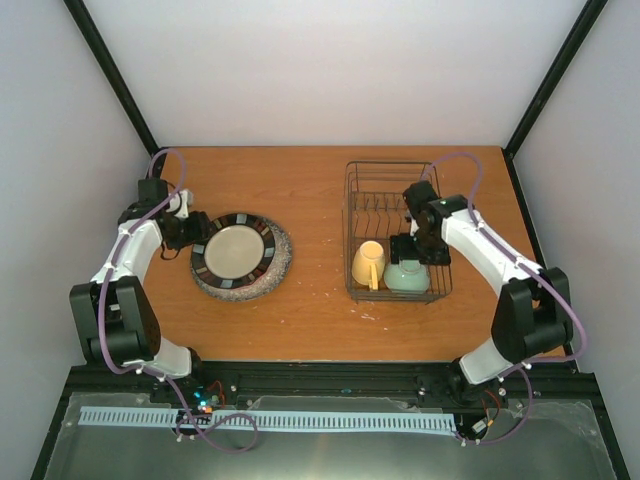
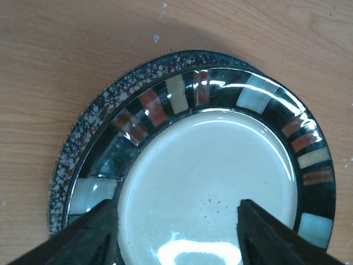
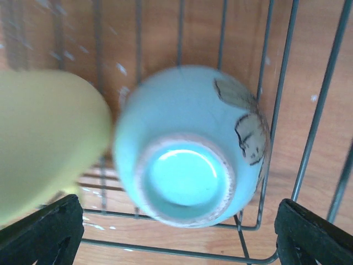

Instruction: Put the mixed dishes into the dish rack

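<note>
Left hand (image 1: 192,232), top view: at the left rim of the striped plate (image 1: 235,250), which lies on a speckled plate (image 1: 281,269) on the tabletop (image 1: 310,200), well apart from the dish rack (image 1: 385,212).
Right hand (image 1: 412,250), top view: at the dish rack's near end, just above an upturned pale-blue bowl (image 1: 408,279) that sits beside a yellow mug (image 1: 366,262).
Left wrist view: the fingers (image 2: 91,234) stand apart over the striped plate's cream centre. The hand is open with nothing pinched. It does not touch the glaze.
Right wrist view: the fingers (image 3: 44,232) are spread wide to either side of the bowl and clear of it, holding nothing. The bowl rests foot-up on the rack wires.
Step in hand: mug and bowl look loaded and both plates are not yet; the left hand seems to be lining up on the striped plate.
Next move: probably needs one finger under the rim and a firm pinch, with the right hand clear of the upright slots.
</note>
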You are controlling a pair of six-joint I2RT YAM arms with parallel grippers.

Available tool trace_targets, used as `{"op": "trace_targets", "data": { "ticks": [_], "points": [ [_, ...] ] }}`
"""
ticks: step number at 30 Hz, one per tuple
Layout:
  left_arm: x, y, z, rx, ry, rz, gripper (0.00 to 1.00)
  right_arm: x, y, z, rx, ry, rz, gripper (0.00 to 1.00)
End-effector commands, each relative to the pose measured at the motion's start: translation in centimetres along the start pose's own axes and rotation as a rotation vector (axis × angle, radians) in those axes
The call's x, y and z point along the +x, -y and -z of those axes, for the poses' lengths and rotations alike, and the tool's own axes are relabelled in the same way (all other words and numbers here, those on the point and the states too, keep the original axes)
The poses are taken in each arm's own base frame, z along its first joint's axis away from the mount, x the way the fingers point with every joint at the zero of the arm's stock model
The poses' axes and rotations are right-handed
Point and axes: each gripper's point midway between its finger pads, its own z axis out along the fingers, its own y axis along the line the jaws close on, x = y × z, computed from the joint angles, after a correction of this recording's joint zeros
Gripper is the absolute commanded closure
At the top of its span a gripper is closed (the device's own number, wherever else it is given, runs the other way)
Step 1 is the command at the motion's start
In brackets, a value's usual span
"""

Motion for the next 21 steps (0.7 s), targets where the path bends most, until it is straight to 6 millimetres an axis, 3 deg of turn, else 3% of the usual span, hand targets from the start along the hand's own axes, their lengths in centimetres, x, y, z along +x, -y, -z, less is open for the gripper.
{"op": "trace_targets", "data": {
  "ticks": [1,5,10,17,21],
  "points": [
    [0.3,-0.5,0.8,-0.009,0.002,0.027,0.45,-3.3,-2.1,6.7,-0.101,0.195,0.028,0.07],
    [1.0,-1.0,0.3,0.007,-0.015,0.05,0.51,-5.2,-1.8,11.8,-0.078,0.323,0.05,0.07],
    [1.6,-3.2,-0.5,-0.097,-0.04,0.082,0.5,-5.9,-2.9,15.3,-0.142,0.402,0.079,0.07],
    [1.5,-5.1,-0.6,-0.139,-0.019,0.111,0.49,-6.0,-4.6,16.2,-0.236,0.42,0.114,0.08],
    [1.1,-6.2,0.0,-0.044,0.025,0.166,0.52,-6.1,-5.1,16.3,-0.261,0.423,0.137,0.08]
  ]
}}
